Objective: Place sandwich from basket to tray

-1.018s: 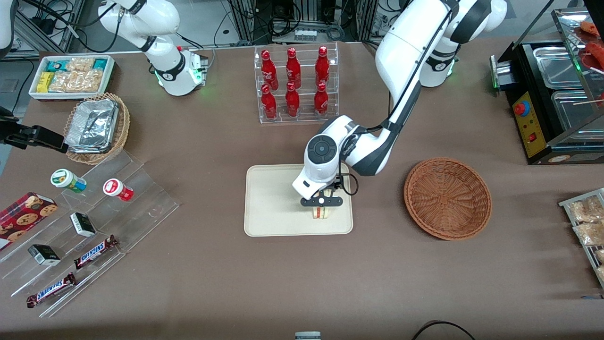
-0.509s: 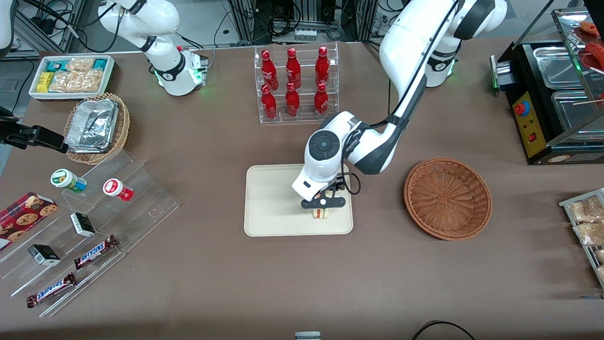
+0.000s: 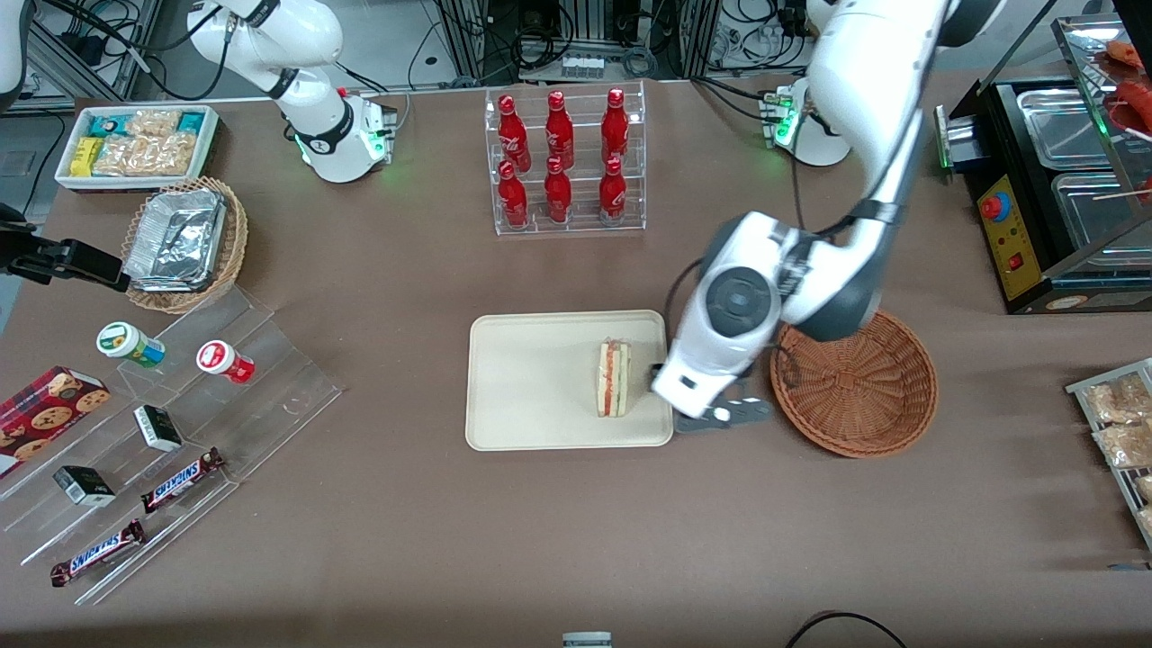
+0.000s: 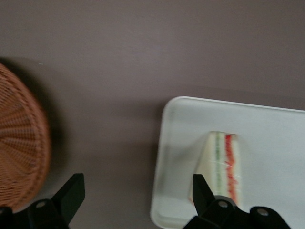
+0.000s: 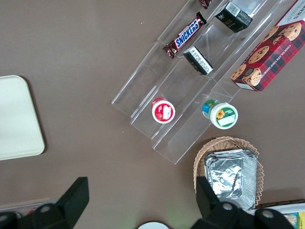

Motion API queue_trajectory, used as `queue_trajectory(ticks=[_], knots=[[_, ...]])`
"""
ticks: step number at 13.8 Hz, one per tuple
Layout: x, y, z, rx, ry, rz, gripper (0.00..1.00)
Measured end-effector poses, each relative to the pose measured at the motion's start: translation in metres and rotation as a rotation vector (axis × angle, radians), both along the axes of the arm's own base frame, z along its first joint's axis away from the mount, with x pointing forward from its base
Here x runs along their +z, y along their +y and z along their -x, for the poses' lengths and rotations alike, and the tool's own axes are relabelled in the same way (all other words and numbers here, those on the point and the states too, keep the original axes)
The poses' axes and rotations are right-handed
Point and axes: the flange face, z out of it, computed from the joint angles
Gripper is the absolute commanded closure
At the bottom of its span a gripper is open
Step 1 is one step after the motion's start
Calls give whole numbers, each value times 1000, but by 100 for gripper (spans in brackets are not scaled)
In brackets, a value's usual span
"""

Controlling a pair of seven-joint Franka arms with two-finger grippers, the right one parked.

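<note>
Front view: the small triangular sandwich [image 3: 614,378] of pale bread, red and green filling showing along its cut edge, lies on the flat cream-beige rectangular tray [image 3: 522,396], close to the tray edge that faces the round reddish-brown wicker basket [image 3: 855,378]. The basket holds nothing. The white left arm's black pincer [image 3: 724,416] hangs above the brown counter [image 3: 576,540] between tray and basket, off the tray and clear of the sandwich. By the look of it the placing is done and the step in hand is the retreat; done well, that means lifting straight away from the tray, so nothing brushes the sandwich or catches the tray's low rim, and passing above the basket's wall, not into it.

Left wrist view: the pincer [image 4: 138,191] is released, its two dark fingertips [image 4: 71,191] spread wide with only bare counter [image 4: 143,57] and the tray's rounded corner between them. The sandwich [image 4: 221,164] rests flat inside the tray [image 4: 271,133] rim, touching neither finger. A curve of basket [image 4: 24,143] weave shows beside the counter.

Right wrist view: only a corner of the tray [image 5: 16,119] appears, among clear acrylic snack steps [image 5: 190,76].
</note>
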Motion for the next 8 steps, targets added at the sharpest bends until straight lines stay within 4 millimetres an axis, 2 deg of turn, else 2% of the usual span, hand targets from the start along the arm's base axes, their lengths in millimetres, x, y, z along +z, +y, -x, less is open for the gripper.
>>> queue_trajectory(ticks=[4,6,8], knots=[[26,90,-16,-47,44,-10,0],[49,132,-14,-71,84,-17,0],[80,164,-6,-92,114,-19,0]])
